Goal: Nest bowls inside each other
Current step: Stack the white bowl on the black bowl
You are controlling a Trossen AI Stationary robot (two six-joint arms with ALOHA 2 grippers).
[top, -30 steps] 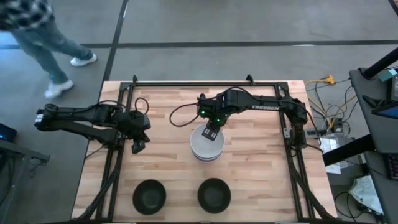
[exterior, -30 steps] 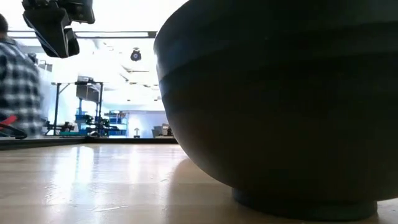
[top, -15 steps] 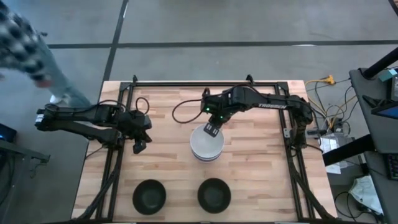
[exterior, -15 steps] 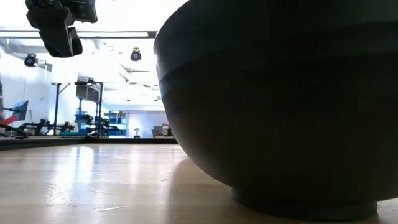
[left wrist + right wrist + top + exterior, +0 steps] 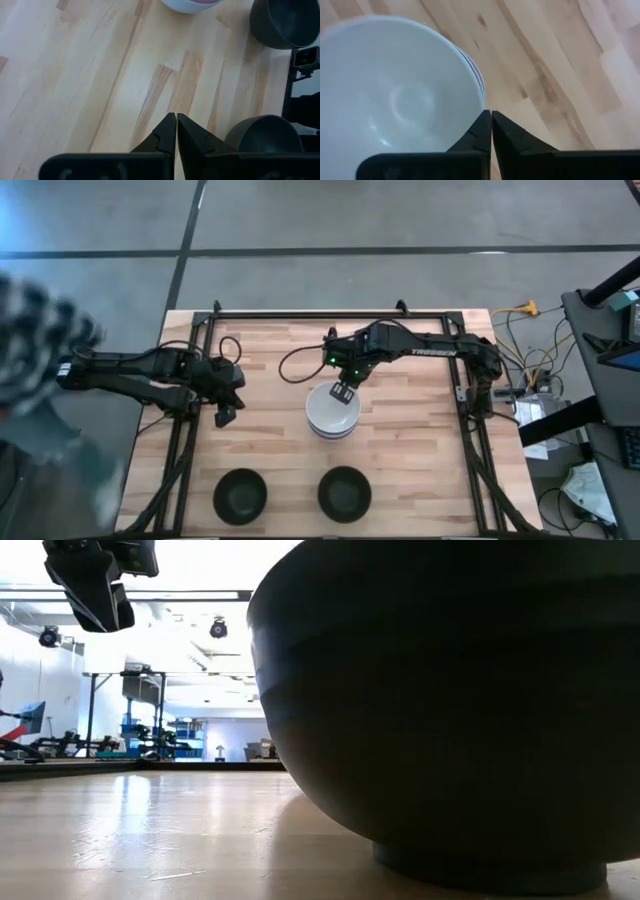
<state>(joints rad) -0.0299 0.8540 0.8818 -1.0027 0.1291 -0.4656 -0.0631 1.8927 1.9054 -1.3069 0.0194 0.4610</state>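
A stack of nested bowls (image 5: 332, 414) stands at the table's middle on its lowest bowl's foot, a white bowl (image 5: 395, 100) on top. Two black bowls (image 5: 240, 493) (image 5: 343, 492) sit apart near the front edge; one of them (image 5: 450, 710) fills the low view. My right gripper (image 5: 342, 391) hangs shut over the stack's far rim with nothing between its fingers (image 5: 490, 120). My left gripper (image 5: 222, 417) waits shut above bare wood at the left (image 5: 176, 120).
The arms' black frame rails (image 5: 190, 430) (image 5: 470, 430) run along the table's left and right sides. Cables (image 5: 290, 365) lie on the floor right of the table. Bare wood (image 5: 400, 470) lies open between the stack and the front bowls. A blurred person (image 5: 40, 330) moves beside the table's left.
My right gripper has shut its fingers above the stack's far rim, with nothing caught between them. The stack and the black bowls have kept their places. A person has walked past the table's left side.
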